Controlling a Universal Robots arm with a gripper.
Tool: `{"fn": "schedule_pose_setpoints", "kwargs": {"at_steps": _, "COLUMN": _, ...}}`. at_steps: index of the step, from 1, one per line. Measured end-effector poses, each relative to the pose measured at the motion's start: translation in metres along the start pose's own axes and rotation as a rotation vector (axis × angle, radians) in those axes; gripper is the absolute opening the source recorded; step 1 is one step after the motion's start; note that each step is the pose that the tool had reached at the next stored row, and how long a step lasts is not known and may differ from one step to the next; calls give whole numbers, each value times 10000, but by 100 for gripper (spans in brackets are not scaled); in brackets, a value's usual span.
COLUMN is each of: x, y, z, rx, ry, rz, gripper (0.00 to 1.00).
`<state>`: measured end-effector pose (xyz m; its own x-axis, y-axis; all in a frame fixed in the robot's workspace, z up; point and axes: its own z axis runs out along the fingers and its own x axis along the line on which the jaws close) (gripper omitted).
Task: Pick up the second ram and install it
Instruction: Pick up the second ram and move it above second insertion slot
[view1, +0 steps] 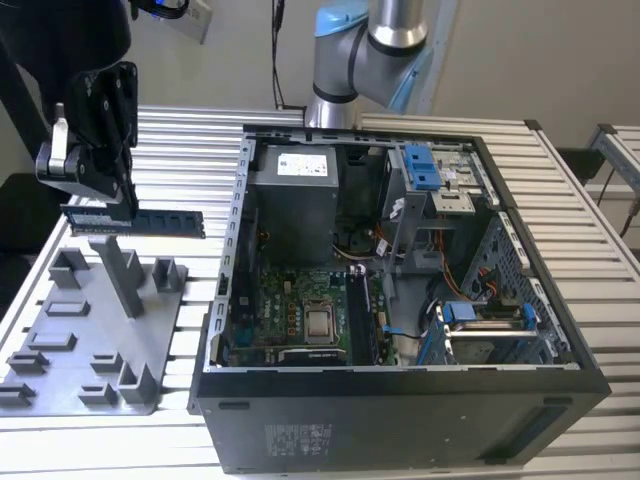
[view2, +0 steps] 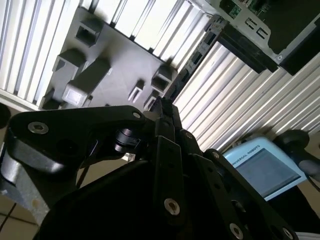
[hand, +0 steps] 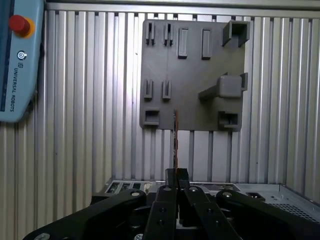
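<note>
The second ram (view1: 165, 223), a dark blue stick with black chips, hangs level above the grey tray (view1: 90, 345) at the exterior view's left. My gripper (view1: 118, 208) is shut on its middle, and one end points toward the open computer case (view1: 400, 300). In the first wrist view the ram (hand: 175, 137) shows edge-on, sticking out from the gripper (hand: 176, 175) over the tray (hand: 192, 75). The second wrist view has the gripper (view2: 162, 110) above the tray (view2: 117, 75). The motherboard (view1: 300, 310) lies inside the case.
An upright grey post (view1: 120, 275) and low holders rise from the tray below the ram. The case's metal wall (view1: 235, 230) stands between tray and motherboard. A teach pendant (hand: 17, 60) lies on the slatted table (view1: 600, 300). The arm's base (view1: 370, 50) stands behind the case.
</note>
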<state>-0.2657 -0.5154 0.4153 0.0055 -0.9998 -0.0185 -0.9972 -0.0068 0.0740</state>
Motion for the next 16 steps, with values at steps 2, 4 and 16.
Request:
{"fn": "schedule_pose_setpoints", "kwargs": {"at_steps": 2, "x": 1, "y": -15, "z": 6, "rx": -2, "ry": 2, "rz": 1, "gripper": 12}}
{"fn": "schedule_pose_setpoints", "kwargs": {"at_steps": 4, "x": 1, "y": -64, "z": 4, "rx": -4, "ry": 2, "rz": 3, "gripper": 12}}
{"fn": "schedule_pose_setpoints", "kwargs": {"at_steps": 16, "x": 2, "y": -279, "z": 29, "rx": -11, "ry": -1, "rz": 35, "gripper": 12}}
